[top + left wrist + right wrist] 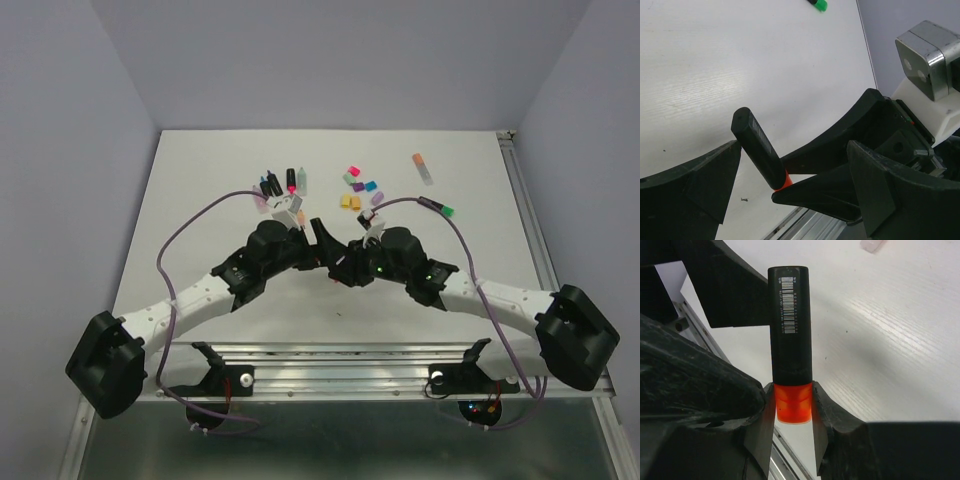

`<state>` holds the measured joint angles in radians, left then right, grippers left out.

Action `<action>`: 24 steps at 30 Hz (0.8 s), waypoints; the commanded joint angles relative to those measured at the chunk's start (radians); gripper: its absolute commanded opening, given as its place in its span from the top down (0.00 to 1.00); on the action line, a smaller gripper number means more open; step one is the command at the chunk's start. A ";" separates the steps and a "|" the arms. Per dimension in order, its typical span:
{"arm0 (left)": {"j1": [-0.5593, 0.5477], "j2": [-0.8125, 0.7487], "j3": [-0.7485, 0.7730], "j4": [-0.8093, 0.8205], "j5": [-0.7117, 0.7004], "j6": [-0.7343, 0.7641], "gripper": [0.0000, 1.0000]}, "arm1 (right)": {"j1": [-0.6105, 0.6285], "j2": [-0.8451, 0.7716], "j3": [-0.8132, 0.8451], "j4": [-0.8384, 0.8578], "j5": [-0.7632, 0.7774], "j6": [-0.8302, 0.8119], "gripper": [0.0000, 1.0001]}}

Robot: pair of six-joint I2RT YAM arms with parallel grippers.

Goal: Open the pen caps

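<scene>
Reading from the left of the top view, a huddle of pens point(280, 190), some black and some pale, lies on the surface point(220, 160) at about 11 o'clock from the two meeting tools. The left tool point(795, 150) stands fully spread and grips nothing. In its wrist view its fingers flank the black pen point(757, 147), and I cannot tell whether the left-hand finger touches the barrel's free end or is only close to it. The pen hangs in the middle, carried only by its orange cap point(794, 407). The right tool point(794, 401) has the cap pinched between both pads, with the barrel pointing to 12 o'clock in that wrist view. Loose caps point(357, 186) in pink, green, purple, blue and yellow lie between 12 and 1 o'clock of the tools. Farther right are a pastel pen point(423, 168) at 1 o'clock and a green-ended pen point(437, 208) at 2 o'clock. The held pen looks light, stiff and smooth-skinned, and its cap is likely a snug push fit. I judge the left tool should close squarely and firmly across the barrel's middle, over the barcode label, then pull straight along the axis. A skewed or weak grip may slip.
</scene>
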<state>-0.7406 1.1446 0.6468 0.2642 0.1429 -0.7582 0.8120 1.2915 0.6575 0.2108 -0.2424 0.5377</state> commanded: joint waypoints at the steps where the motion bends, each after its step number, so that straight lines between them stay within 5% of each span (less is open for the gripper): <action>1: -0.019 -0.013 0.008 0.033 -0.043 -0.016 0.01 | 0.019 -0.032 0.008 0.119 0.083 0.057 0.99; 5: -0.020 -0.009 0.013 0.032 -0.058 -0.027 0.03 | 0.021 -0.061 -0.009 0.144 0.077 0.068 0.99; 11: -0.023 0.012 0.033 0.032 -0.063 -0.035 0.26 | 0.022 -0.060 -0.018 0.190 -0.006 0.087 0.99; 15: -0.029 0.015 0.040 0.032 -0.060 -0.041 0.66 | 0.027 -0.057 -0.015 0.190 0.009 0.082 0.99; 17: -0.031 0.014 0.043 0.032 -0.062 -0.044 0.99 | 0.029 -0.047 -0.012 0.187 0.015 0.081 0.99; 24: -0.032 0.017 0.079 -0.025 -0.181 -0.093 1.00 | 0.056 0.026 0.019 0.128 0.028 0.074 0.99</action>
<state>-0.7670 1.1698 0.6567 0.2367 0.0547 -0.8188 0.8387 1.2842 0.6567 0.3252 -0.2260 0.6106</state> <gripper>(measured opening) 0.261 0.362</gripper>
